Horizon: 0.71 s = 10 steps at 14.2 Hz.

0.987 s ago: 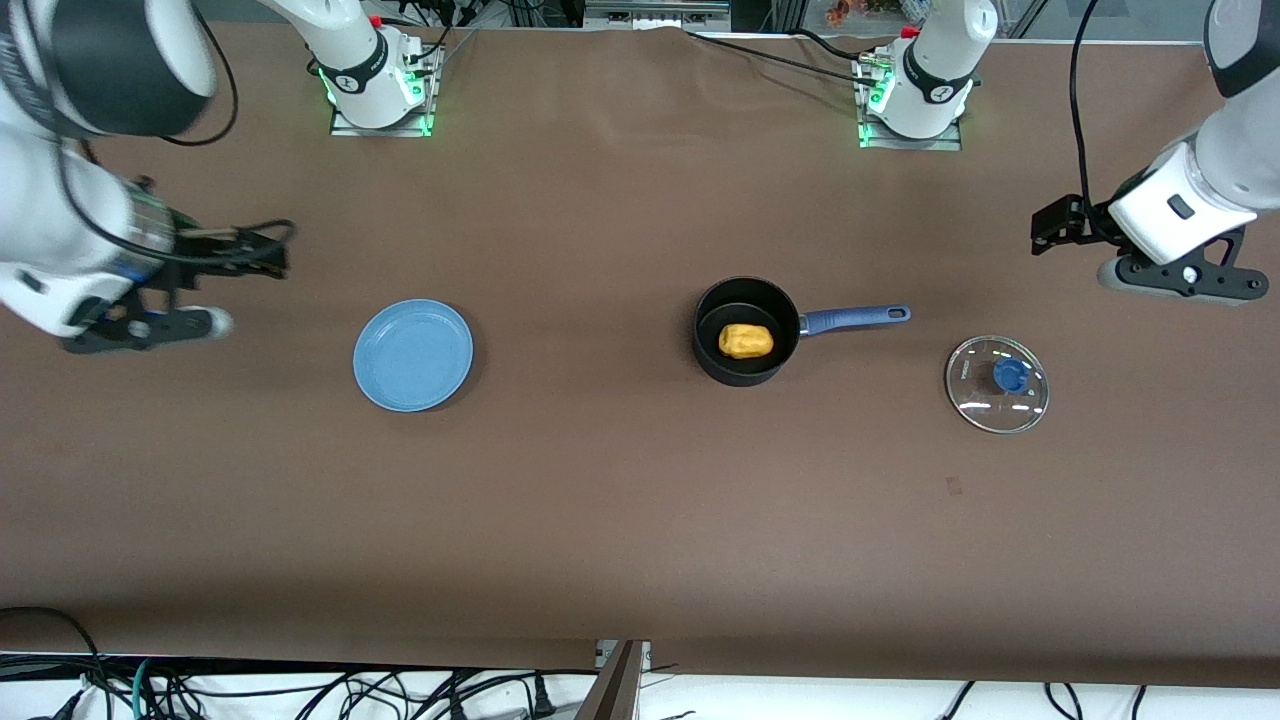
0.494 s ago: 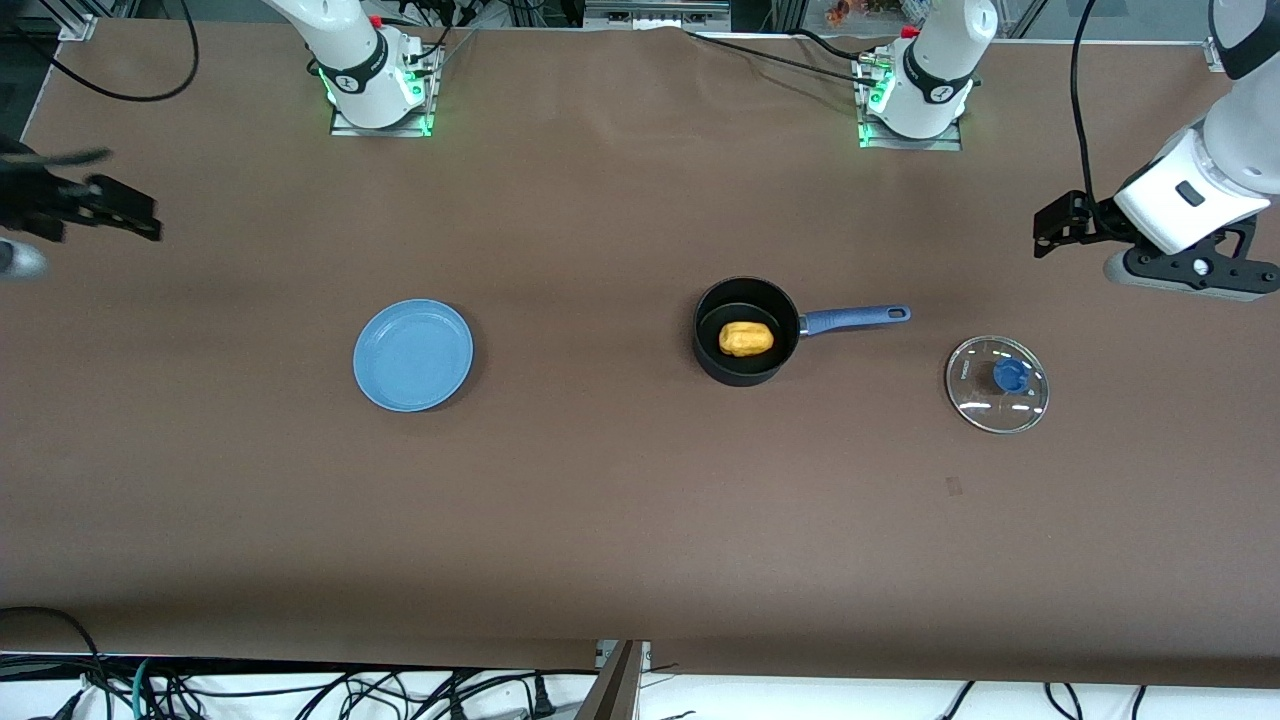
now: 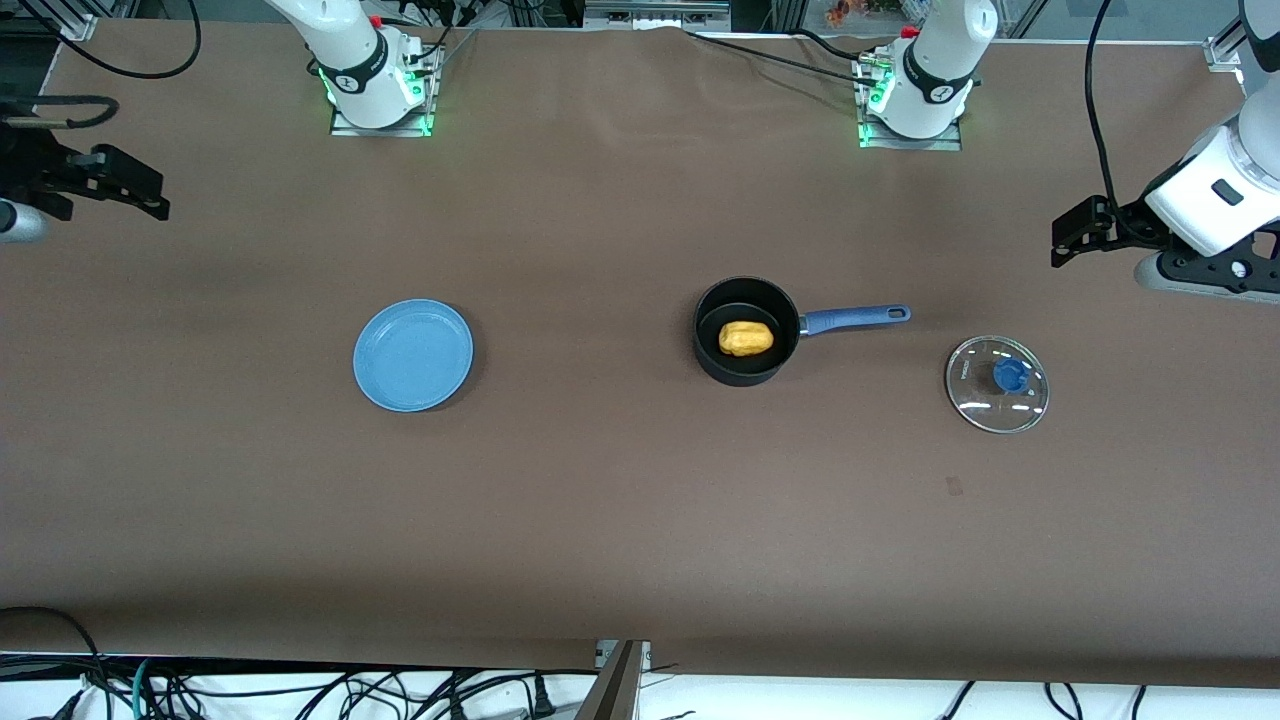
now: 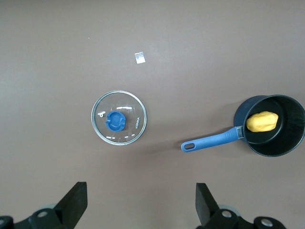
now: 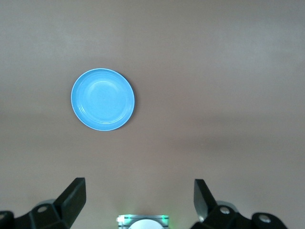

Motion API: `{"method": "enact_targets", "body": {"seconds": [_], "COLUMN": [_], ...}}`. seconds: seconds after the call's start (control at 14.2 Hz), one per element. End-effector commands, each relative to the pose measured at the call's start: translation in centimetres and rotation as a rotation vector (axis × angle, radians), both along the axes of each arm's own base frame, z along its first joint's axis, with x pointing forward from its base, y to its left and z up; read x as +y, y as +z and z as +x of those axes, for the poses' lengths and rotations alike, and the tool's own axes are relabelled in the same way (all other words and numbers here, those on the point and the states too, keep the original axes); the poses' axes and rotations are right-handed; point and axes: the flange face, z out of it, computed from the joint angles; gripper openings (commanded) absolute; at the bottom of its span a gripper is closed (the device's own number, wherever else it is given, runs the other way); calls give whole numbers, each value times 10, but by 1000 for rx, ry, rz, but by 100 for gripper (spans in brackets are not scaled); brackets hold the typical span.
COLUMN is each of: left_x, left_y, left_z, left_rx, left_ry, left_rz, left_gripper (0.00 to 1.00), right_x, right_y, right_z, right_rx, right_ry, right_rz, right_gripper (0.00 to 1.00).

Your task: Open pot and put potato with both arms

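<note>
The black pot [image 3: 745, 330] stands open at mid-table with its blue handle [image 3: 855, 318] pointing toward the left arm's end. The yellow potato [image 3: 745, 340] lies inside it. The glass lid [image 3: 997, 384] with its blue knob lies flat on the table beside the handle's end. My left gripper [image 3: 1210, 275] is open and empty, high over the table near the lid. The left wrist view shows the left gripper [image 4: 140, 187], lid [image 4: 119, 117], pot [image 4: 281, 143] and potato [image 4: 261, 121]. My right gripper [image 3: 12, 220] is open and empty, high at the right arm's end.
A light-blue plate [image 3: 413, 355] lies empty toward the right arm's end, and also shows in the right wrist view [image 5: 103, 99] beyond the right gripper [image 5: 139, 183]. A small scrap [image 3: 953, 486] lies nearer the front camera than the lid. Arm bases [image 3: 375, 80] stand along the table's back edge.
The right arm has swung out to its end of the table, largely leaving the view. The left gripper has drifted toward its end. Pot, potato and lid have not moved.
</note>
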Motion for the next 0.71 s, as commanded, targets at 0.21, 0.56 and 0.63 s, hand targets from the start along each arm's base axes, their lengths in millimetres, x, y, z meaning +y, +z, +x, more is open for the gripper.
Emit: {"method": "enact_targets", "body": {"seconds": [0.21, 0.56, 0.63], "left_x": [-13, -12, -12], "left_y": [9, 10, 9], "left_z": [-1, 0, 0], "left_rx": [-4, -9, -7], "left_ry": [-7, -5, -5], "left_rz": [-31, -30, -30], "left_gripper": [100, 100, 100], "right_x": [-2, 1, 1], "right_y": [-11, -14, -13], "right_z": [-5, -1, 0], "right_rx": [6, 6, 5], "right_ry": [-41, -32, -32], "right_rz": [14, 16, 18], "right_gripper": [100, 100, 100]}}
